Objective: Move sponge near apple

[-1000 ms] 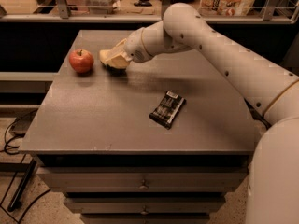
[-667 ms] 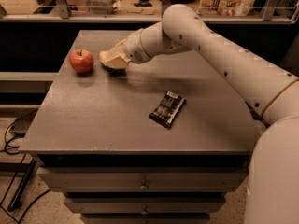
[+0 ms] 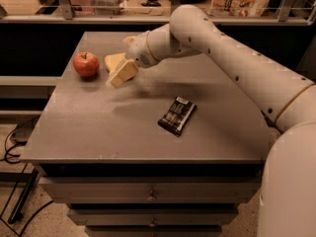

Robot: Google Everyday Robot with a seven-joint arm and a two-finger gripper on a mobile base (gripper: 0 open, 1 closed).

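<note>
Our cream-yellow two-finger gripper (image 3: pixel 123 73) has let go of the small pale yellow soft sponge (image 3: pixel 113 60), which now shows plainly on the grey tabletop (image 3: pixel 98 127) — we judge the placing done, or nearly. The sponge lies just beyond the gripper, between it and the round red apple (image 3: pixel 86 64) — near both. The gripper is open.
</note>
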